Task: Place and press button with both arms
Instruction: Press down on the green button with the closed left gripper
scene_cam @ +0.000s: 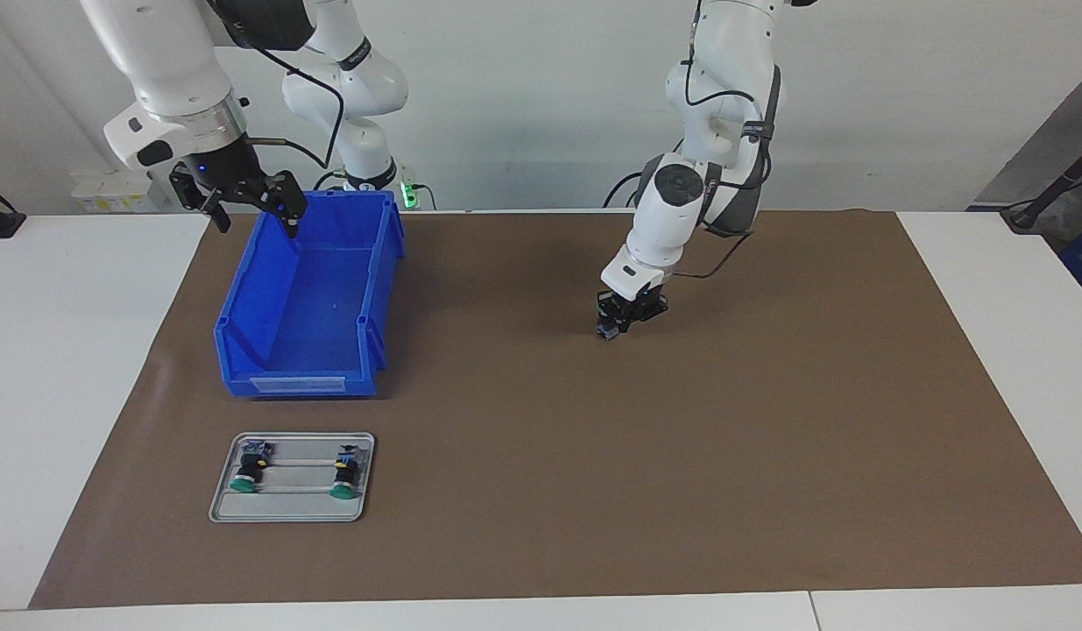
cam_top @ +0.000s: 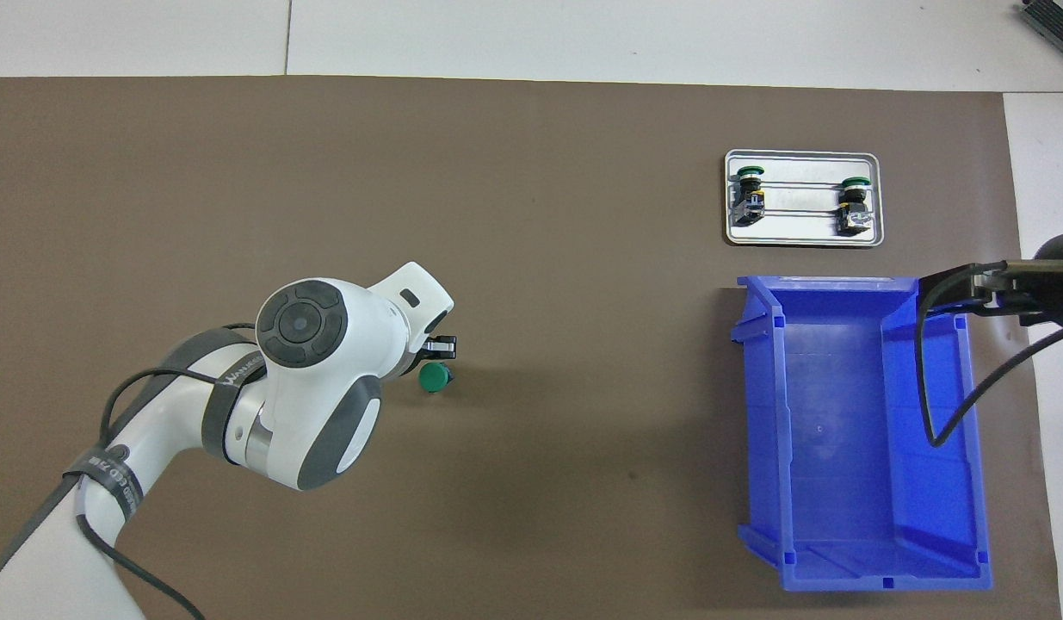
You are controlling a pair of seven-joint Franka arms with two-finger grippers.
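My left gripper is low over the middle of the brown mat, shut on a button. The button's green cap faces up in the overhead view, and its blue-grey base points down at the mat. Whether the base touches the mat I cannot tell. My right gripper hangs open and empty over the blue bin's end farthest from the robots. Two more green-capped buttons lie in a small grey tray.
The blue bin stands open-topped and holds nothing, at the right arm's end of the mat. The grey tray lies just farther from the robots than the bin. White table borders the mat on all sides but the robots'.
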